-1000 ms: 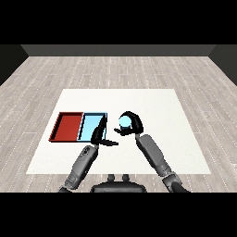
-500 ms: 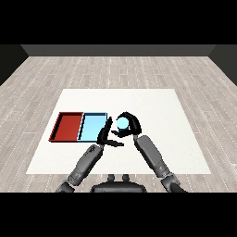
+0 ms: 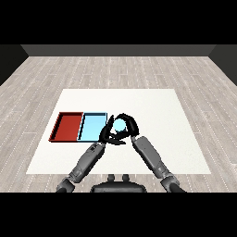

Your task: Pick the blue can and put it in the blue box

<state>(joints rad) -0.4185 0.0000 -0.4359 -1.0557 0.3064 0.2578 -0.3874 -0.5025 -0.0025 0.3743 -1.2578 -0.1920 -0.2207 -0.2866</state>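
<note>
Head view: blue can (image 3: 120,125) in R hand (image 3: 127,130), fingers curled round it, just right of light blue tray (image 3: 92,128). Can's pale round end faces cam; long axis prob. near upright, can't fix tilt. L hand (image 3: 107,134) close beside can, at tray's right edge; fingers curled in round can's near side. Red tray (image 3: 67,127) touching blue one on left. White table (image 3: 152,106) beneath.

1 head view, high behind the white table (image 3: 152,99), looking down and forward

Red tray (image 3: 68,126), light blue tray (image 3: 92,126)
</note>
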